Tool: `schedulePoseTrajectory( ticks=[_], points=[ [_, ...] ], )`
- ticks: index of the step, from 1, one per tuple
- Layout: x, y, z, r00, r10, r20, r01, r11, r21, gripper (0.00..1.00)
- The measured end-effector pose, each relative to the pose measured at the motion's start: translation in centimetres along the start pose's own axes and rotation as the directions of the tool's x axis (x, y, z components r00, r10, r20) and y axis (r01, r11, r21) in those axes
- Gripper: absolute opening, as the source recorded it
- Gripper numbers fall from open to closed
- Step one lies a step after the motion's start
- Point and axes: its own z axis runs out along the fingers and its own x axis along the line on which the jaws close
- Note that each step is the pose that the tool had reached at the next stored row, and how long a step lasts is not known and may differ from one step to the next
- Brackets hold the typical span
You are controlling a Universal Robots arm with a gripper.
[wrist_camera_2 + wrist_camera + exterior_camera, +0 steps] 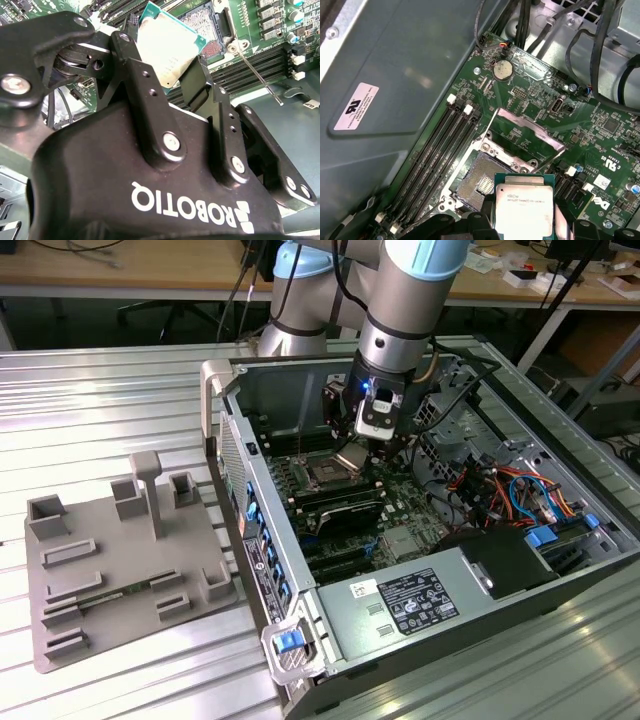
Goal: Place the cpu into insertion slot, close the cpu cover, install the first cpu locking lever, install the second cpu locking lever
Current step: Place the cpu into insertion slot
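Just above the insertion slot (477,182), w/ the cpu cover (527,121) raised, the cpu (524,210) is gripped by the pincer (162,67), so step 1 is judged underway; square alignment is called for.

The ribbed metal tabletop (100,400) carries an open computer case (262,540) (lying on its side) and, just beside it, a grey fixture plate (110,570).

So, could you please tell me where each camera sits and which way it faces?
Exterior view: off the arm, looking down into the open computer case; shows arm and gripper.
Second wrist view: at the wrist, looking along the gripper to the gripped cpu.
First wrist view: at the wrist, facing the insertion slot and open cpu cover.
Both wrist views share the cpu.
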Motion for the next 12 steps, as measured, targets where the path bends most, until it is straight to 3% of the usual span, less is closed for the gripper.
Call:
schedulePoseTrajectory(
  ticks=[12],
  points=[
    [0.00,0.00,0.07,1.0000,0.007,0.0001,-0.007,1.0000,0.0002,0.55]
  ],
)
